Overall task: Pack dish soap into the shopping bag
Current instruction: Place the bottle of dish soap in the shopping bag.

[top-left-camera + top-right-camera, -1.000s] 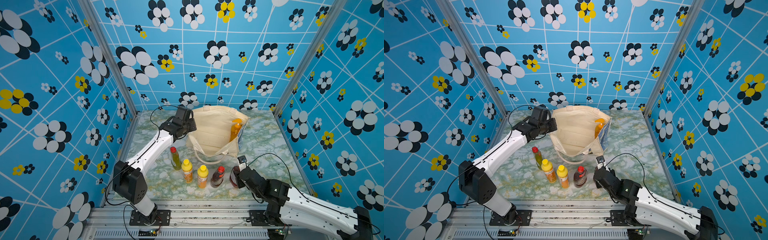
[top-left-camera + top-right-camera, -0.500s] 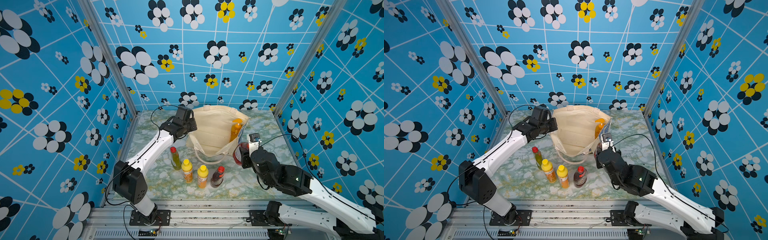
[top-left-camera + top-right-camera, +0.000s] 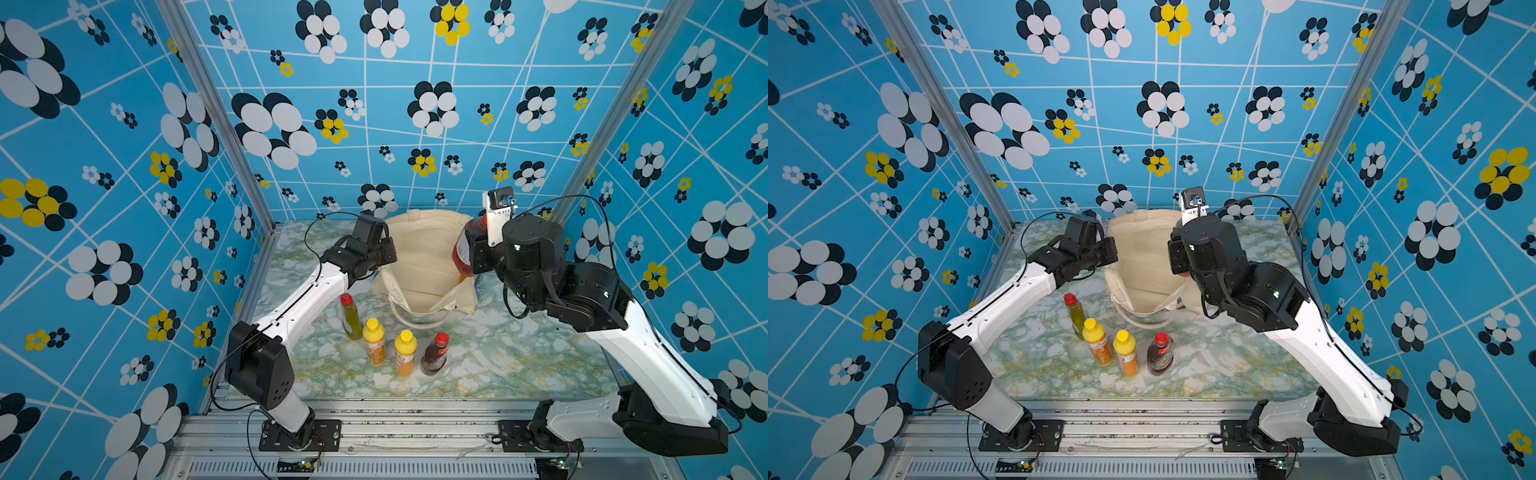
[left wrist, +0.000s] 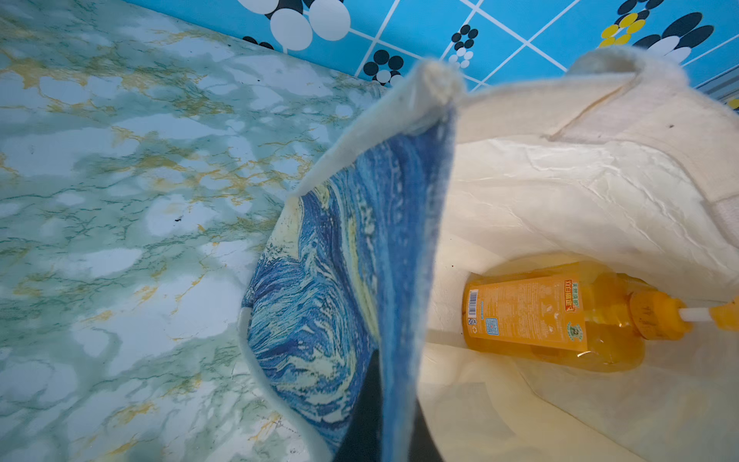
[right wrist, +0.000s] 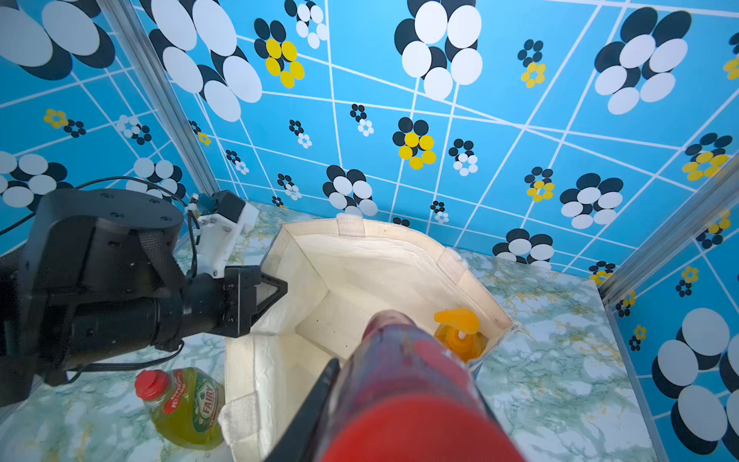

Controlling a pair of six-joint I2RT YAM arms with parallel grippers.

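Right fingers (image 5: 316, 404) grasp the red bottle (image 5: 404, 360), the open bag (image 5: 400, 235) below them; lower it inside before releasing. Left fingers (image 5: 268, 290), clenched on its rim, should hold steady.

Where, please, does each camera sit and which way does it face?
Top views: high in front, looking down at the table and shopping bag; both arms show.
Left wrist: beside the bag's rim, looking into it at the pump bottle; left gripper pinches the rim.
Right wrist: above the bag, looking along the dark red bottle in the right gripper; left gripper shows.
Shared: both wrist views show the pump bottle.
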